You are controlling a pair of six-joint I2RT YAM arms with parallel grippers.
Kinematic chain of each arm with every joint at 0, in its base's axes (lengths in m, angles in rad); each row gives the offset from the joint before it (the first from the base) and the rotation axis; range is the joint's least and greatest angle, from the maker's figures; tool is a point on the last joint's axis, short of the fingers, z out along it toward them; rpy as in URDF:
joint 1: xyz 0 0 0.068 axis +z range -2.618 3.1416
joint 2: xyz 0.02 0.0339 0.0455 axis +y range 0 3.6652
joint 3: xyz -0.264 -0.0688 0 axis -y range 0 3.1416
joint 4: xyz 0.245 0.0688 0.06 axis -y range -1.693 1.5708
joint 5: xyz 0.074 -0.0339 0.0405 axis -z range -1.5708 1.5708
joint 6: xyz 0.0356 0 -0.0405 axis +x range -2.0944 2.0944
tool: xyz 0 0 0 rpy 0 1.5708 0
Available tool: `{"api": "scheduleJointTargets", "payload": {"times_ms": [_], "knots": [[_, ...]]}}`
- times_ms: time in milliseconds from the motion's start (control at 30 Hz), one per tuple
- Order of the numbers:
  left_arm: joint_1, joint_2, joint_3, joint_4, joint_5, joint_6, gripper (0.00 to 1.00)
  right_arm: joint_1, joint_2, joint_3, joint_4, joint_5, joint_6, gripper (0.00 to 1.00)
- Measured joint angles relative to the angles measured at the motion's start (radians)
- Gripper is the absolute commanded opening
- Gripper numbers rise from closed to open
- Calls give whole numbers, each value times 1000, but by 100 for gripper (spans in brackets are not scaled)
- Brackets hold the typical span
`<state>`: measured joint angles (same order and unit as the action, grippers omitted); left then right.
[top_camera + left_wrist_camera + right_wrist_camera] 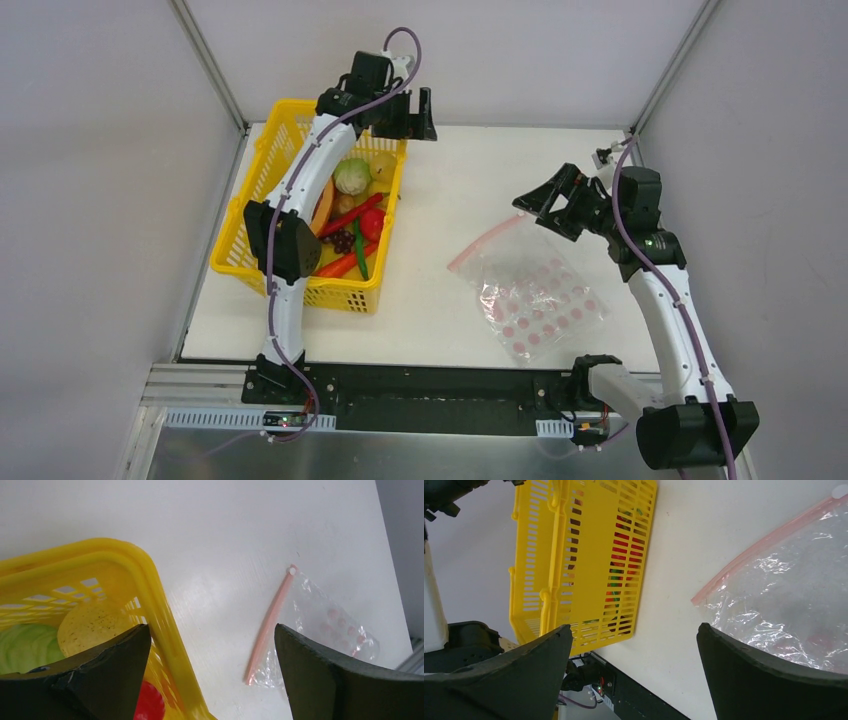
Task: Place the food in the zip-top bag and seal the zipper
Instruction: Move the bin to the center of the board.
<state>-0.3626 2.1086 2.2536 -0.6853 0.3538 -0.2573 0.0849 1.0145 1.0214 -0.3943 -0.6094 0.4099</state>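
food point(352, 212): all in yellow basket point(265, 150), left-centre of top view, none bagged | zip-top bag point(540, 298): flat, right of centre, looks empty | zipper point(485, 240): bag's upper-left edge, sealing still ahead | left gripper point(412, 122), right gripper point(540, 210): spread wide, holding nothing | writing: none readable

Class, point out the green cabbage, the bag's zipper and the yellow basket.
green cabbage point(352, 176), top view, leafy middle.
zipper point(270, 625), left wrist view, mid-strip.
yellow basket point(589, 555), right wrist view, slotted wall.
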Motion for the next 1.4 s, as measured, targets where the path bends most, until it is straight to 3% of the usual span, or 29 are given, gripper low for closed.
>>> {"api": "scheduleJointTargets", "payload": {"times_ms": [333,467,567,800,1000,1133,1267,1400], "knots": [[-179,89,148,-46,87,69,94,0,-61,-34,-14,127,-6,98],[-220,73,137,-26,93,78,97,0,-66,-55,-14,123,-6,98],[-217,-21,25,4,57,94,99,0,-66,-79,-6,89,-6,98],[-194,-461,-248,67,-53,117,99,13,-38,-156,66,-61,28,98],[-195,-1069,-746,177,-158,58,98,110,-11,-210,171,-116,75,98],[-195,-1363,-1037,183,-182,-30,97,241,32,-256,232,-101,103,98],[-195,-1502,-1205,96,-174,-85,97,390,101,-269,265,-42,129,98],[-195,-1601,-1273,-13,-107,-94,97,482,143,-326,398,35,222,98]]}}
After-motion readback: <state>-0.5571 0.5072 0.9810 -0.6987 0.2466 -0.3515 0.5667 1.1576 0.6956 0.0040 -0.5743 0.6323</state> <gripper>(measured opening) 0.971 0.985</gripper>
